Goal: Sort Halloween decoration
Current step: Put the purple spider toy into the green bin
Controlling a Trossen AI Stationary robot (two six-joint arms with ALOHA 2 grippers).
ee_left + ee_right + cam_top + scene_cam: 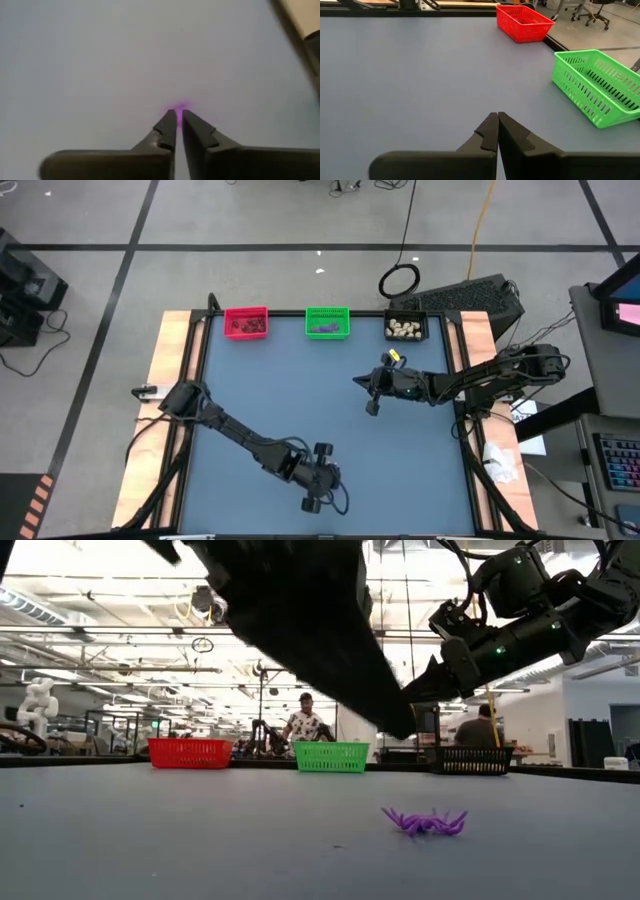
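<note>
A purple spider-like decoration [425,822] lies on the blue-grey table [300,400] near its front edge, resting on its legs. My left gripper [402,726] hangs above it with fingers shut. In the left wrist view the purple [176,105] shows as a blur just past the fingertips [170,122], and I see no hold on it. From above, my left gripper [310,502] hides the piece. My right gripper [358,380] waits shut over the table's right half, holding nothing [497,117].
Three bins stand along the far edge. The red bin [246,322] holds dark lumps, the green bin [328,322] holds purple bits, and the black bin [406,328] holds cream lumps. People stand in the room beyond the table [305,720].
</note>
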